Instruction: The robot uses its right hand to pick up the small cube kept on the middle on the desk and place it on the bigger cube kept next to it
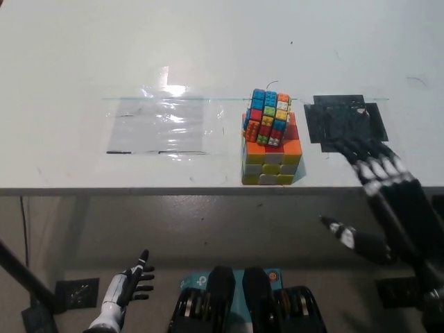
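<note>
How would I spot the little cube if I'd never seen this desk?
On the white desk, look near the front edge, between a clear plastic sheet and a black mat. The small studded multicoloured cube sits tilted atop the bigger smooth-faced cube.

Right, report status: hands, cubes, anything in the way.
Black right hand open, holding nothing, off the desk edge. White left hand open, low beside the body. Small multicoloured studded cube sits tilted atop bigger pastel cube. Nothing obstructing.
</note>
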